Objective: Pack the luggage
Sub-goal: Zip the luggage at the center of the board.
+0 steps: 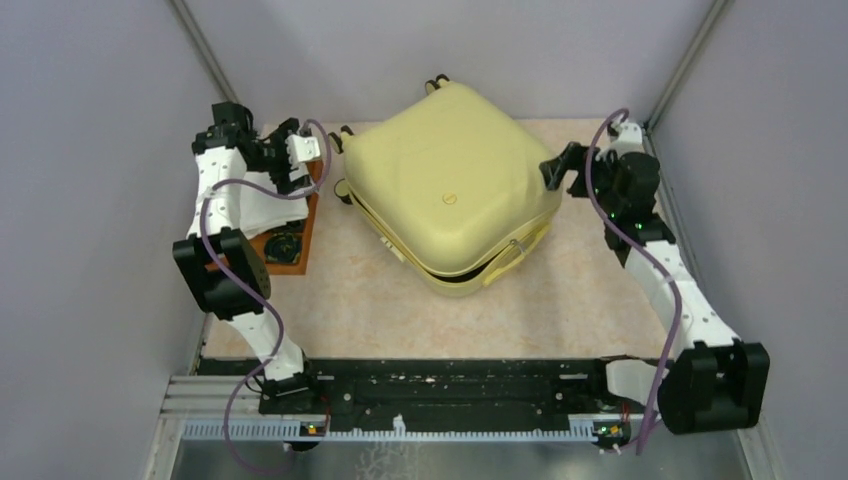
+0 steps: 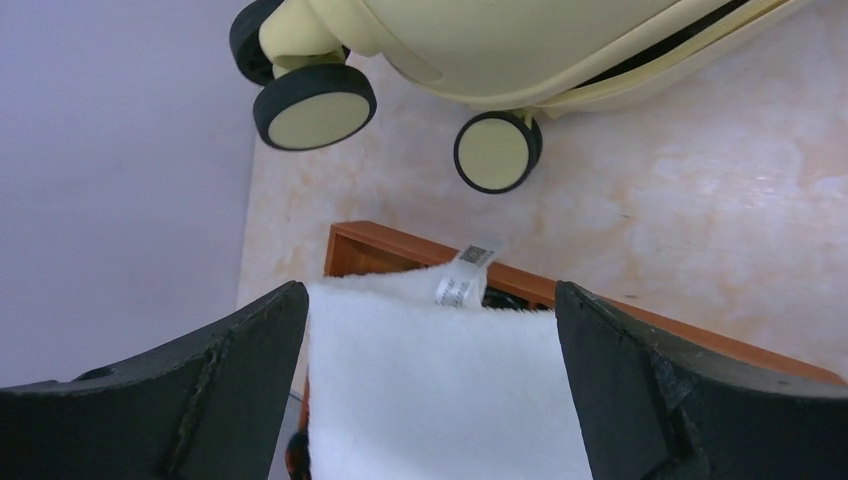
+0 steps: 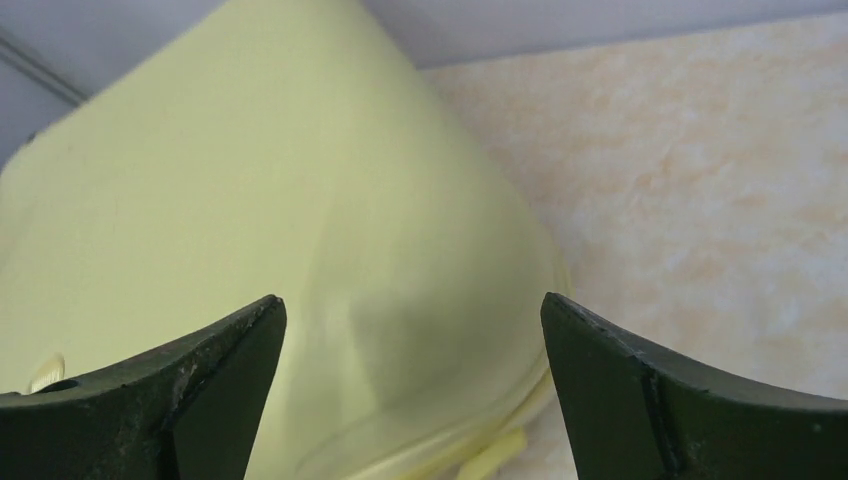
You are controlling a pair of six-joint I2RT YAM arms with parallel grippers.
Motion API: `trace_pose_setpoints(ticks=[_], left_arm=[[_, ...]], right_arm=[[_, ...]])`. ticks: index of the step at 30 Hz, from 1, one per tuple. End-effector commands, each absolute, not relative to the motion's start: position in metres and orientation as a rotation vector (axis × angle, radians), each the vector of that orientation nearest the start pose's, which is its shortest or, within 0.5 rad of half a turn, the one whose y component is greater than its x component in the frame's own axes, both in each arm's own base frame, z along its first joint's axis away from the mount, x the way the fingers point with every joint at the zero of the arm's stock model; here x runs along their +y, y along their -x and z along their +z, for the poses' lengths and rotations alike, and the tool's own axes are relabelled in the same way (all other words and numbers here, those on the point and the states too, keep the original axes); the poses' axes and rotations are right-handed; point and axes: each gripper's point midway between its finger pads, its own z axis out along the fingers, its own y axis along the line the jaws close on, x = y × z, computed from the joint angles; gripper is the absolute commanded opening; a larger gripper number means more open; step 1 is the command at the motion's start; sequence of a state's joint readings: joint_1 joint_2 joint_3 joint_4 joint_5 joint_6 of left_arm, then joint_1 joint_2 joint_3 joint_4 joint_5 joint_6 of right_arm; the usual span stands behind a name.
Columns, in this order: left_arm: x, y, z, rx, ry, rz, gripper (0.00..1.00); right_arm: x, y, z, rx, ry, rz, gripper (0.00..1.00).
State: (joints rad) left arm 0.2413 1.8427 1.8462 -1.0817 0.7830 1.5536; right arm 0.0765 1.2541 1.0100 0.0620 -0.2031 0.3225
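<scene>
Left fingers [image 2: 220,390] of mine are spread wide and hold nothing, with a white, fluffy folded cloth [image 2: 440,390] below, seen in the gap between them. A small white printed label [image 2: 458,285] sticks up from the far edge of the cloth. The cloth lies in an orange-brown wooden tray [image 2: 400,255] that sits at the left side of the pale, marbled beige worktop [image 2: 700,200]. There is something dark in the tray, but I cannot tell what it is.

Just beyond the tray lies the large pale yellow hard-shell suitcase [image 1: 455,190], flat on the worktop towards the middle and back, turned at an angle. Its upper shell is down over the lower one, with a narrow dark slit showing along the near corner. From my left wrist I see three of its black wheels with cream hubs [image 2: 315,105] hanging off the end nearest the tray, close to the tray's far rim but not touching it.

My right fingers [image 3: 200,390] are spread wide and hold nothing. They hover at the suitcase's right edge, with the smooth yellow shell between and below them and bare worktop to the right. From the overhead view they look just beside the shell; I cannot tell whether they touch it.
</scene>
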Motion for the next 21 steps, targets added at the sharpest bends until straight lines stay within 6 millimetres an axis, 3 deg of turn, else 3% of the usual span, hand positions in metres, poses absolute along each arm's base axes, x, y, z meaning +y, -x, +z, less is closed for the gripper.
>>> trace_pose_setpoints(ticks=[1,5,9,14,21], left_arm=[[-0.001,-0.505,0.241,1.296,-1.591,0.106,0.98],[-0.015,-0.527,0.245,1.127,-1.570,0.233,0.98],[-0.033,-0.542,0.242,1.032,-1.600,0.280,0.98],[-0.050,-0.559,0.248,0.963,-1.575,0.308,0.98],[-0.061,-0.562,0.206,0.983,-1.735,0.265,0.98]], right_arm=[[0.097,-0.359,0.233,1.876,0.029,0.476,0.99],[0.109,-0.310,0.217,1.913,0.120,0.483,0.99],[0.109,-0.281,0.200,1.936,0.160,0.499,0.98],[0.108,-0.270,0.177,2.009,0.192,0.488,0.98],[0.109,-0.270,0.164,2.020,0.283,0.468,0.99]])
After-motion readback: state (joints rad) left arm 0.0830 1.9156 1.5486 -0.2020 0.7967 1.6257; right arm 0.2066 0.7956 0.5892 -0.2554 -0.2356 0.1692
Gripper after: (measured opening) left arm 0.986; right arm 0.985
